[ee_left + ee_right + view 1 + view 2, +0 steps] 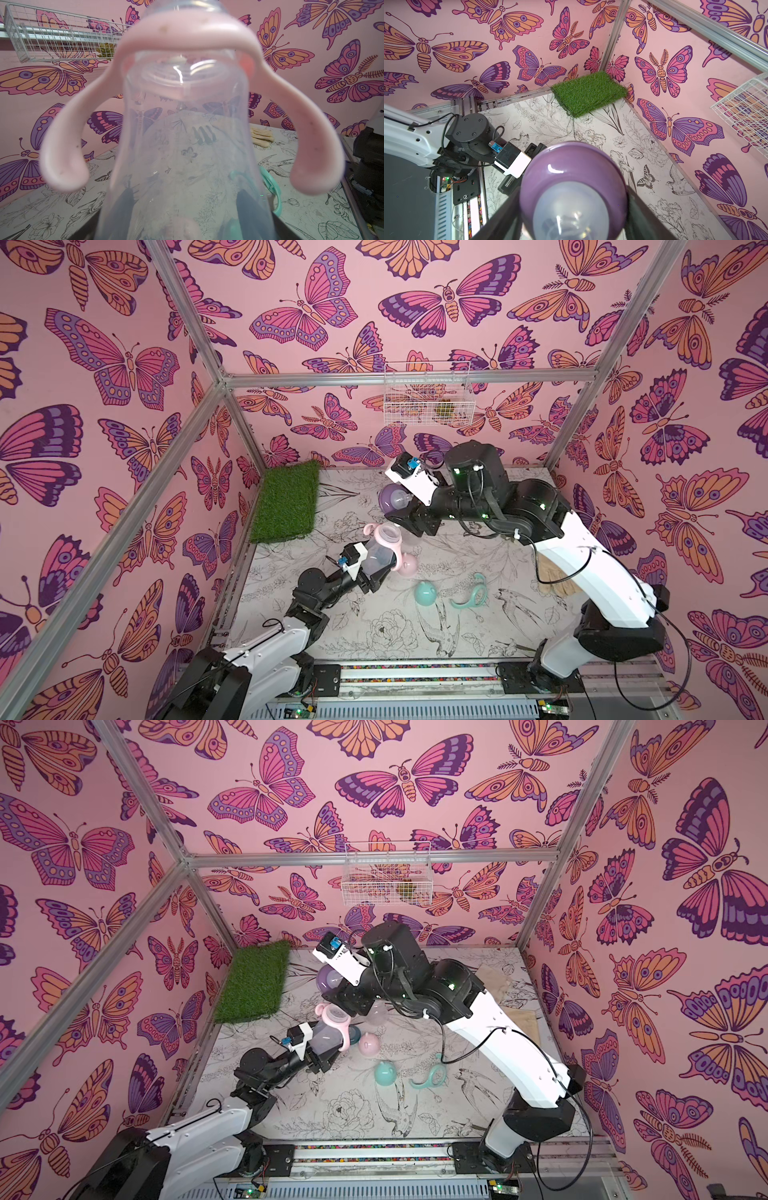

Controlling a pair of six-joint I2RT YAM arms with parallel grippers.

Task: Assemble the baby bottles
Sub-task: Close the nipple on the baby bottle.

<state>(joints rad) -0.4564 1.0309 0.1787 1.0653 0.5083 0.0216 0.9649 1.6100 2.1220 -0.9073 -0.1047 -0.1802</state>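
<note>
Our left gripper (373, 571) is clamped on the clear bottle (380, 556) near the centre of the table (374, 639), the pink handle ring (368, 529) already on its neck. Our right gripper (573, 195) grips the purple nipple collar (571, 162) at the bottle's twelve o'clock, not yet on it. We judge collar, pink cap (405, 565), teal cap (426, 593) and teal handle ring (459, 605), at four o'clock, remain.

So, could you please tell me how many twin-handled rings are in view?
2. The pink handle ring sits on the clear bottle held by the left gripper; the teal handle ring lies loose on the table.
</note>
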